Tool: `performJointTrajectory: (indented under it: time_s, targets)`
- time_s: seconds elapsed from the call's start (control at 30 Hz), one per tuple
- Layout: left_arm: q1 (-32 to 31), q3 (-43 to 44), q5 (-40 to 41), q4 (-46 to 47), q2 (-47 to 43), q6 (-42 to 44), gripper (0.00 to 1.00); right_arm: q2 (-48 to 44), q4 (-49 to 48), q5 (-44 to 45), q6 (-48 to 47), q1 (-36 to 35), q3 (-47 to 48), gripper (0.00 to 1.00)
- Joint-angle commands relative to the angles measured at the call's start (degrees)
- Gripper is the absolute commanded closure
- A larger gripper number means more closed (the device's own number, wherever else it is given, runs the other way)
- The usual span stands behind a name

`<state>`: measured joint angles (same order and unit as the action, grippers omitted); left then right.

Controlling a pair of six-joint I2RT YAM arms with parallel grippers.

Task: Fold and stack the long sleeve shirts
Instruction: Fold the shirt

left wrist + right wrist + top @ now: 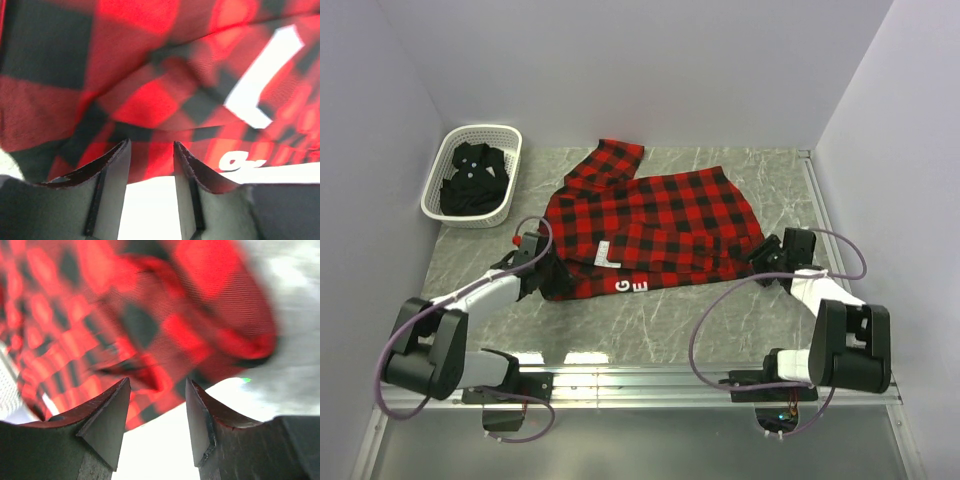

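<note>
The red-and-black check flannel shirt [655,220] lies spread on the marble table, partly folded, with one sleeve [605,160] reaching towards the back. White letters show at its near edge. My left gripper [552,278] sits at the shirt's near left corner. In the left wrist view it [151,147] is open, with the cloth's edge [150,75] just past its fingertips. My right gripper [763,255] is at the shirt's right edge. In the right wrist view it [157,385] is open, with the bunched cloth [150,315] ahead of the tips. The black shirt [475,180] lies crumpled in the basket.
A white lattice basket [445,150] stands at the back left corner against the wall. Walls close the table on the left, back and right. A metal rail [650,375] runs along the near edge by the arm bases.
</note>
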<state>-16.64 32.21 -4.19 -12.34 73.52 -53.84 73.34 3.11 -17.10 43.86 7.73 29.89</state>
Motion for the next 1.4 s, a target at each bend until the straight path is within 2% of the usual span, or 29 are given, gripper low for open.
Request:
performJointTrajectory:
  time_s: [0.0,0.13,0.33,0.43,0.53,0.57,0.7,0.83,1.0,1.17,1.37]
  targets:
    - [0.6,-0.6,-2.4,0.9,2.1,-2.4,0.56,2.9,-2.6,3.6,2.6,2.5,-0.3,0.45]
    - [2.2,-1.9,-1.7,-2.5,2.1,-3.5,0.57,3.9,-0.5,7.3,4.1,4.1,-1.0,0.45]
    - [4.7,-2.0,2.3,-7.2,-7.7,-1.7,0.55,-1.0,8.2,13.8,0.6,4.0,1.7,0.44]
    - [4.5,1.9,4.0,-9.0,-10.1,1.3,0.49,-5.4,8.3,14.9,-3.7,1.0,4.9,0.41]
    - [3.6,6.4,4.1,-6.8,-9.7,4.0,0.38,-5.4,9.1,18.2,-8.9,-7.3,11.2,0.41]
    - [2.7,7.9,4.0,-6.1,-7.7,4.9,0.31,-3.0,10.0,19.1,-10.0,-12.4,13.2,0.40]
    - [-1.1,16.6,7.0,-4.2,0.8,7.6,0.17,7.2,13.8,21.2,-16.0,-21.2,23.4,0.40]
    - [-5.3,27.2,9.9,-4.9,12.7,10.1,0.14,17.1,17.3,21.0,-20.6,-26.1,32.5,0.40]
    - [-9.8,35.7,11.4,-9.1,23.2,12.5,0.17,26.8,22.4,21.3,-22.9,-28.6,37.7,0.39]
    - [-11.2,34.9,8.9,-12.1,29.0,14.2,0.17,31.9,31.8,20.2,-23.7,-29.5,38.8,0.39]
    - [-11.4,30.4,4.7,-16.8,29.1,15.8,0.17,28.3,34.1,17.3,-22.4,-31.2,30.2,0.41]
